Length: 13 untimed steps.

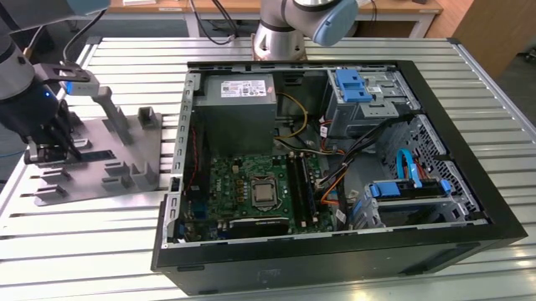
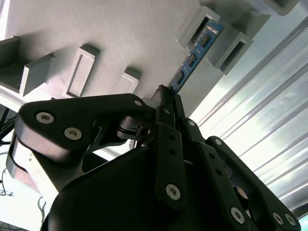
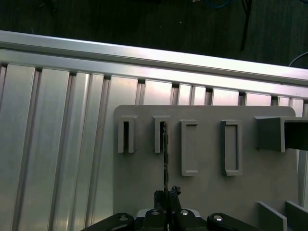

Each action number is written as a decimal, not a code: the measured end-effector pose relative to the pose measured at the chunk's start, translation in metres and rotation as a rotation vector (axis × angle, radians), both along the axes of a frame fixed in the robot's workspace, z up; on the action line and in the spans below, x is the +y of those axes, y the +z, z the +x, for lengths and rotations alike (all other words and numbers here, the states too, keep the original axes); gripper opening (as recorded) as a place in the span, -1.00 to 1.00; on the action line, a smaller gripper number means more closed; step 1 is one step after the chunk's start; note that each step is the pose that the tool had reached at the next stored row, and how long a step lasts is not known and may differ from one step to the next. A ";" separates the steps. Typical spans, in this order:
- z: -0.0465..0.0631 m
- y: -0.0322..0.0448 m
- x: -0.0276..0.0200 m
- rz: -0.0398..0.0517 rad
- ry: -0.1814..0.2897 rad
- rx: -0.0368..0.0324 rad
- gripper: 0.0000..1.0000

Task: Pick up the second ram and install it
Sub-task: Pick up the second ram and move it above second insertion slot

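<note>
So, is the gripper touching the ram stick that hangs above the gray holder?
Touching. In the second wrist view the gripper pinches one end of the second ram, with no gap between them.

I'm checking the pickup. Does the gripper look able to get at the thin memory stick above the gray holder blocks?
Probably yes: the gripper seems closed on the near end of the thin blue-green memory stick, which hangs above gray plastic holder blocks; nothing blocks it.

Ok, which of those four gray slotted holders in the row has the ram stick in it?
None of them: the ram stick hangs from the tool above the narrow holder bordering the wider frames. All four sit empty.
</note>
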<state>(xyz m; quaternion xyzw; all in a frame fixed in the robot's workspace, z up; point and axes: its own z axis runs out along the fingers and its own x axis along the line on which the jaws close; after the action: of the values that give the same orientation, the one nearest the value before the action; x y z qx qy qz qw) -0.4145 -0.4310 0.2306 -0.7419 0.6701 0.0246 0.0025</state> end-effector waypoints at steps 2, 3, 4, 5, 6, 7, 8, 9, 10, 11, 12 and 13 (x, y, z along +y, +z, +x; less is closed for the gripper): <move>0.000 0.0028 0.0000 0.0000 0.000 0.0001 -0.72; 0.000 0.0042 0.0000 0.0000 0.000 0.0000 -0.72; 0.000 0.0053 0.0000 0.0000 0.000 0.0001 -0.72; 0.000 0.0065 0.0000 0.0000 0.000 0.0001 -0.72; 0.000 0.0078 0.0000 0.0000 0.000 0.0001 -0.72; 0.000 0.0089 0.0000 0.0000 0.000 0.0001 -0.72; 0.000 0.0101 0.0000 0.0000 0.000 0.0001 -0.72; 0.000 0.0113 0.0000 0.0000 0.000 0.0000 -0.72; 0.000 0.0125 0.0000 0.0000 0.000 0.0001 -0.72; 0.000 0.0137 0.0000 0.0000 0.000 0.0000 -0.72; 0.000 0.0149 0.0000 0.0000 0.000 0.0000 -0.72; 0.000 0.0160 0.0000 0.0000 0.000 0.0000 -0.72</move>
<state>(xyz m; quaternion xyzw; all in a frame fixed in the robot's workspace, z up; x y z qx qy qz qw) -0.4145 -0.4310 0.2466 -0.7419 0.6701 0.0246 0.0024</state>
